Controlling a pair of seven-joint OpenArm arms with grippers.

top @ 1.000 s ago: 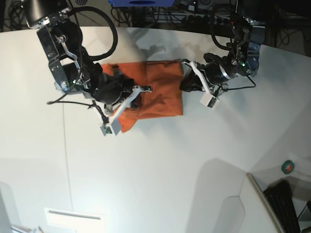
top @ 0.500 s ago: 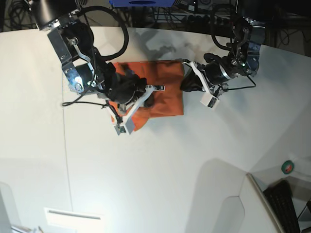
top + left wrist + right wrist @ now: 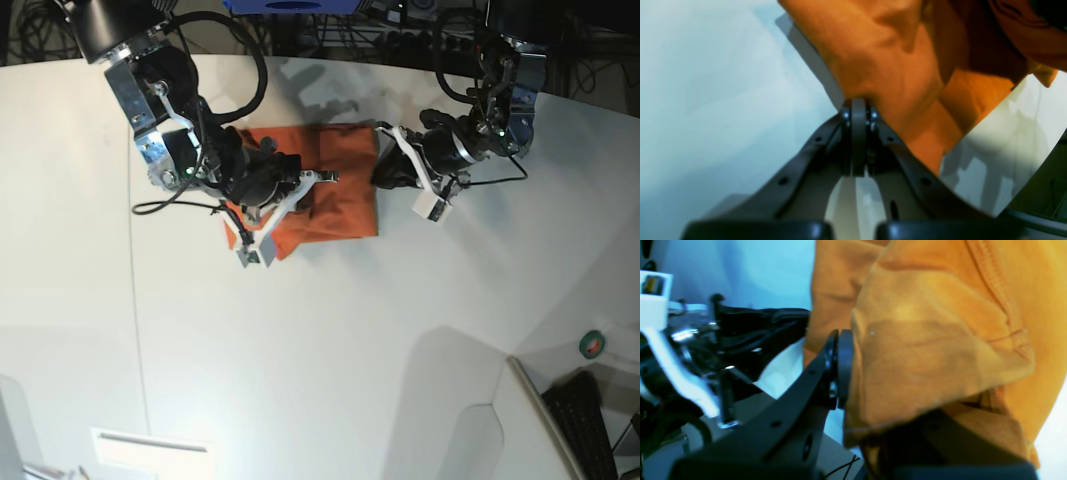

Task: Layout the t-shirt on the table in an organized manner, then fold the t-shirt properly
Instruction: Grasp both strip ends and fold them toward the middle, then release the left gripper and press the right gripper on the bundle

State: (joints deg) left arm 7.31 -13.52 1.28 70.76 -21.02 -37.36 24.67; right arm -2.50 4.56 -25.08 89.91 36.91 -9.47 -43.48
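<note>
Right gripper (image 3: pixel 305 190) clamped on a lifted fold of the t-shirt (image 3: pixel 340 200), which lies mid-table (image 3: pixel 300 350); left gripper (image 3: pixel 380 172) pinches its right edge. Risk: uneven pull could skew or bunch the fold

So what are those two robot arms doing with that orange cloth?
They are folding the t-shirt on the table. The right gripper is shut on a bunched layer of fabric over the shirt. The left gripper pinches the opposite edge, pinning it. The fold is only partly done.
</note>
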